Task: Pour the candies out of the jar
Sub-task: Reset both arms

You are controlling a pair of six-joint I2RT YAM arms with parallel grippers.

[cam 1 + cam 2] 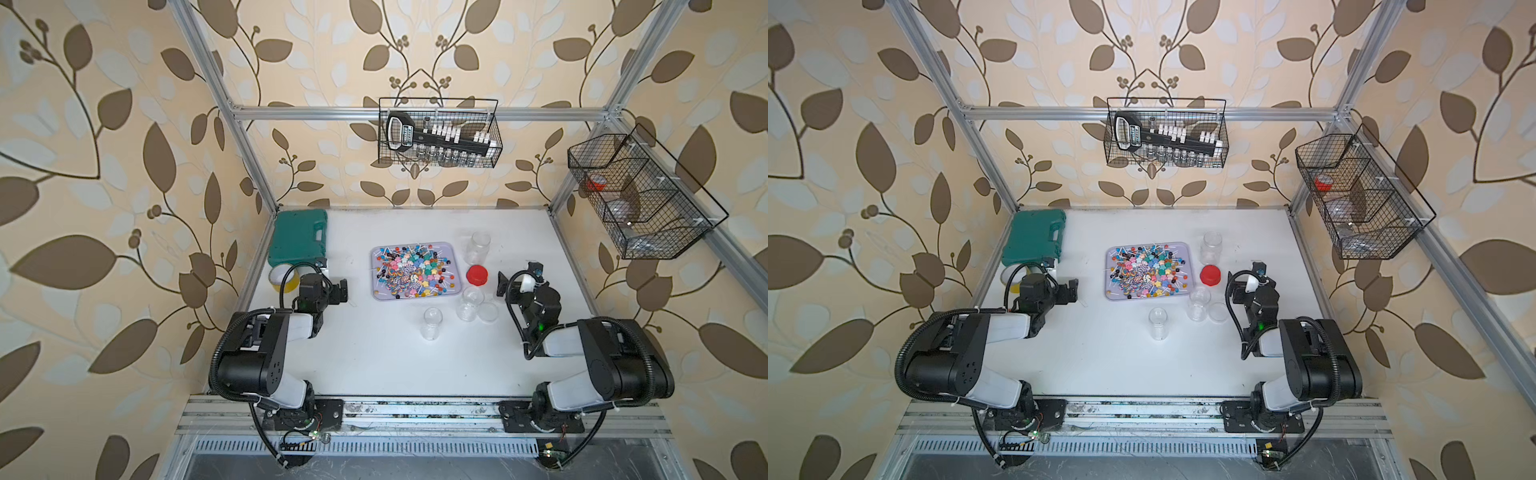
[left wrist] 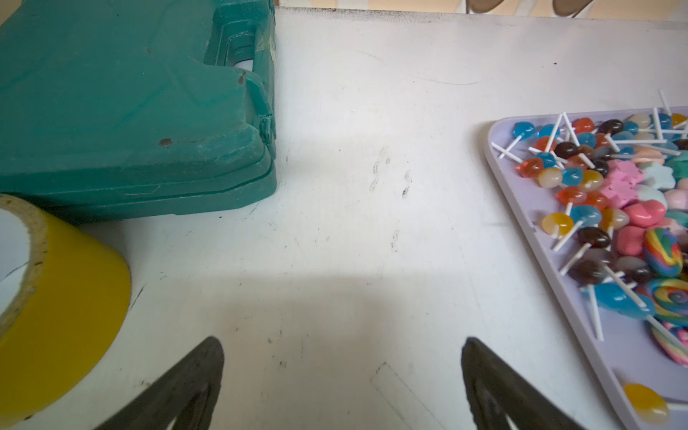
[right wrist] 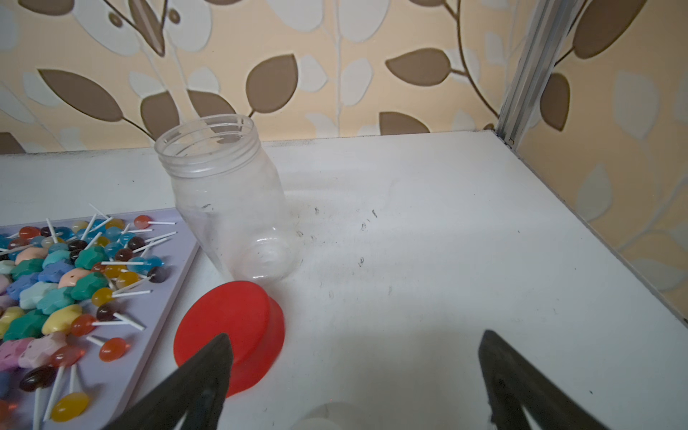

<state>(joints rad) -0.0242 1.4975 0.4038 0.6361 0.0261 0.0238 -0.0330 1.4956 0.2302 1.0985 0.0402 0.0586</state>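
Observation:
The candies (image 1: 411, 270) (image 1: 1146, 270) lie heaped on a lavender tray (image 1: 376, 296) at mid table: lollipops, pastel stars, swirled pieces. Three clear jars, all empty and lidless, stand around the tray's right side: one behind it (image 1: 478, 247) (image 3: 223, 193), one in front (image 1: 469, 305), one nearer the table's front edge (image 1: 432, 324). Between the first two lies a red lid (image 1: 476, 275) (image 3: 231, 327). My left gripper (image 1: 341, 291) (image 2: 342, 357) hangs open left of the tray, holding nothing. My right gripper (image 1: 517, 274) (image 3: 355, 353) is open right of the red lid, also empty.
A green case (image 1: 297, 237) (image 2: 130, 111) and a yellow tape roll (image 1: 282, 278) (image 2: 67, 298) sit at the back left. A clear lid (image 1: 487, 312) lies beside the front jar. Wire baskets (image 1: 438, 133) (image 1: 640, 195) hang on the frame.

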